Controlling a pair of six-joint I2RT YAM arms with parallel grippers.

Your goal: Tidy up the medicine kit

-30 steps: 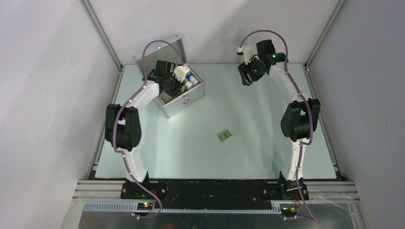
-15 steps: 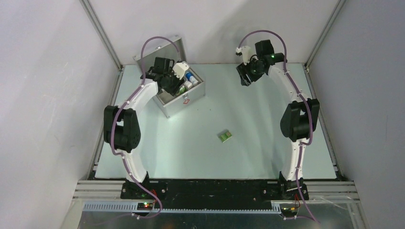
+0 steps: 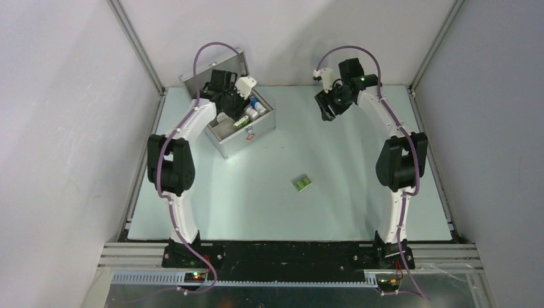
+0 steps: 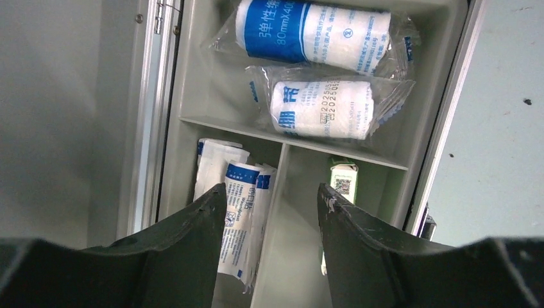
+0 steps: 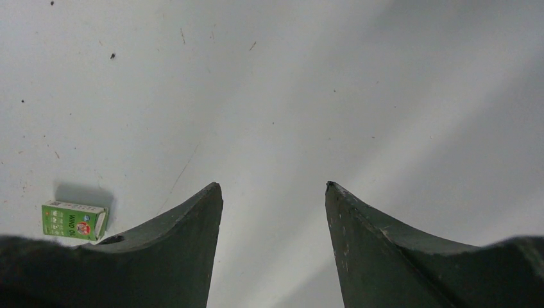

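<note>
Two arms reach over the pale bench (image 3: 333, 212) in the top view, hemmed in by plain grey walls and aluminium posts. Since a second ago the left pincer (image 3: 232, 106) has risen out of the silver aluminium box-shaped medicine kit (image 3: 249, 136) and drawn back toward its raised lid. The right pincer (image 3: 326, 109) has barely moved. The medicine kit sits open at 11 o'clock on the bench, unmoved. A small green cardboard carton (image 3: 302, 183) near the middle is unmoved too.

From the left wrist, the left pincer stands wide with nothing between its fingers, above the grey divided plastic tray (image 4: 192, 70) inside the kit. Only this view shows the contents: two wrapped white bandage rolls (image 4: 321, 109) with blue print at 12 o'clock, flat white-and-blue packets (image 4: 237, 212) at 7 o'clock, and a small green-and-white box (image 4: 343, 179) at 4 o'clock.

From the right wrist, the right pincer is also wide and holds nothing, over speck-marked bench. The green carton lies at 8 o'clock.
</note>
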